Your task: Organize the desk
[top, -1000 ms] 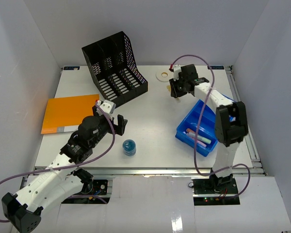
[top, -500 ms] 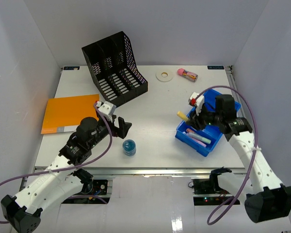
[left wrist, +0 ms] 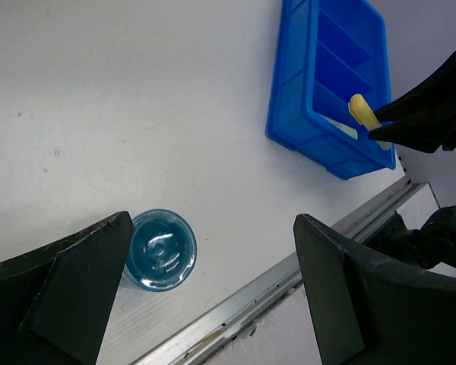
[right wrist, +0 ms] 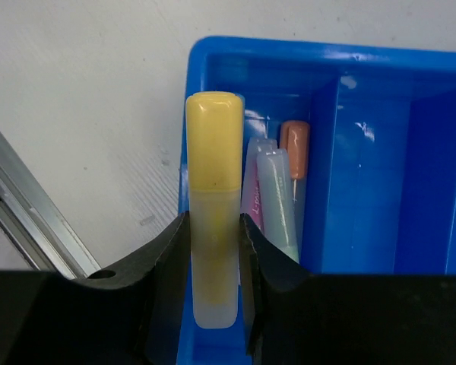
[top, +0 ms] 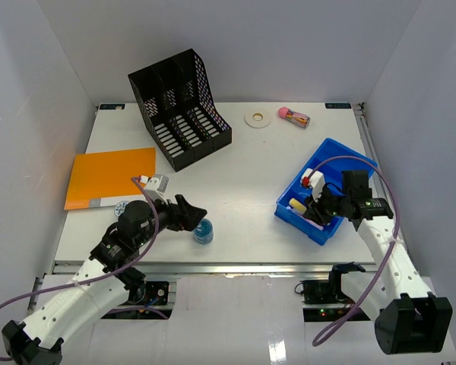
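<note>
The desk [top: 243,175] is a white tabletop with a metal rail [top: 235,265] along its front edge. My right gripper [top: 313,207] [right wrist: 213,251] is shut on a yellow highlighter [right wrist: 213,137] [top: 296,204], holding it over the near left end of a blue bin [top: 342,163] [right wrist: 365,152]. In that bin lie pink, pale green and orange pens [right wrist: 277,190]. My left gripper [top: 194,213] [left wrist: 213,220] is open and empty, well above the desk beside a small round blue container [top: 203,230] [left wrist: 160,249], which stands by its left finger.
An orange folder [top: 110,176] lies at the left. A black mesh file rack [top: 181,106] stands at the back left. A white tape roll [top: 256,119] and a pink capped marker [top: 294,115] lie at the back. Grey walls enclose the desk.
My right arm has carried the yellow highlighter towards the front of the desk, over the near left end of the blue bin. My left gripper has dropped forward towards the blue container.
</note>
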